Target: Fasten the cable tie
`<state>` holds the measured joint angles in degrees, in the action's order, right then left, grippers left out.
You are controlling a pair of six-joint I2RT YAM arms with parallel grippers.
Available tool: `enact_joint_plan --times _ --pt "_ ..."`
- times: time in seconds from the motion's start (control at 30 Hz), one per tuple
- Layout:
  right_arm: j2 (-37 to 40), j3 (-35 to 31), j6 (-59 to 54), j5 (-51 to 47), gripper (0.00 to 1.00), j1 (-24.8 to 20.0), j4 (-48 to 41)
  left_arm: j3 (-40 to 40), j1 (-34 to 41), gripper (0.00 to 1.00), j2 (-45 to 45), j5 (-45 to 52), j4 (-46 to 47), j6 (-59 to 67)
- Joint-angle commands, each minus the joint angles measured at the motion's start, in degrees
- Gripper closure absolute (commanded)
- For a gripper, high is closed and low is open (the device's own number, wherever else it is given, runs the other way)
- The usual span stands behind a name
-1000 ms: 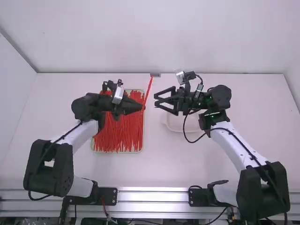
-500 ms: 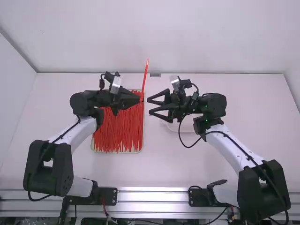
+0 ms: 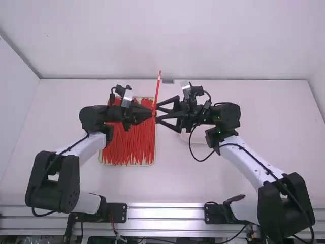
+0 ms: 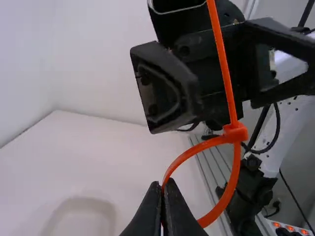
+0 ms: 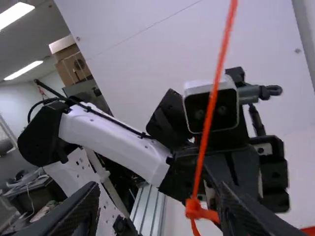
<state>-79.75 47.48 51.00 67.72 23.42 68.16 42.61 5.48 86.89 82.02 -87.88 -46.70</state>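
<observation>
Arms pointed at each other by the tray (image 3: 127, 164). L gripper (image 3: 151, 115) pinched shut on the looped cable tie (image 4: 224, 83), tail sticking up; R gripper (image 3: 156, 114) gaped wide, just facing it.

No legible text, no numbers (any view)

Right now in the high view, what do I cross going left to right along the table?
left arm base → tray of red cable ties → upright tail of the held cable tie → white dish → right arm base
</observation>
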Motion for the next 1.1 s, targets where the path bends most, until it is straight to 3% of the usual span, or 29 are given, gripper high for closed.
enact_joint_plan --times 0.0,0.13,0.33,0.4,0.63,0.97,1.0,1.07 --pt "1.03 0.11 -0.07 -2.34 0.38 0.68 0.44 -0.72 0.37 0.98 0.09 -1.14 -0.55 1.31" --pt "1.03 0.11 0.02 -2.86 0.41 0.44 0.44 -0.79 0.37 0.98 0.09 -1.09 -0.66 1.16" --pt "1.03 0.11 0.15 -2.86 0.56 0.22 0.39 -0.79 0.48 0.98 0.09 -1.25 -0.66 1.09" --pt "1.03 0.11 0.17 -2.84 0.66 0.35 0.42 -0.79 0.98 0.98 0.09 -1.57 -0.2 1.14" --pt "1.03 0.11 0.17 -2.86 0.75 1.75 0.13 -0.79 1.27 0.98 0.11 -1.95 0.02 1.09" --pt "1.03 0.09 -0.55 -3.41 0.76 1.33 -3.02 -0.79 2.05 0.98 0.09 -1.97 -0.2 1.11" --pt "0.98 0.09 -0.5 -3.28 0.78 1.33 -2.99 -0.79 2.12 0.98 0.09 -1.99 -0.26 1.09" --pt "0.98 0.09 -0.5 -3.28 0.94 1.33 -2.93 -0.79 2.14 0.98 0.09 -1.97 -0.24 1.09"
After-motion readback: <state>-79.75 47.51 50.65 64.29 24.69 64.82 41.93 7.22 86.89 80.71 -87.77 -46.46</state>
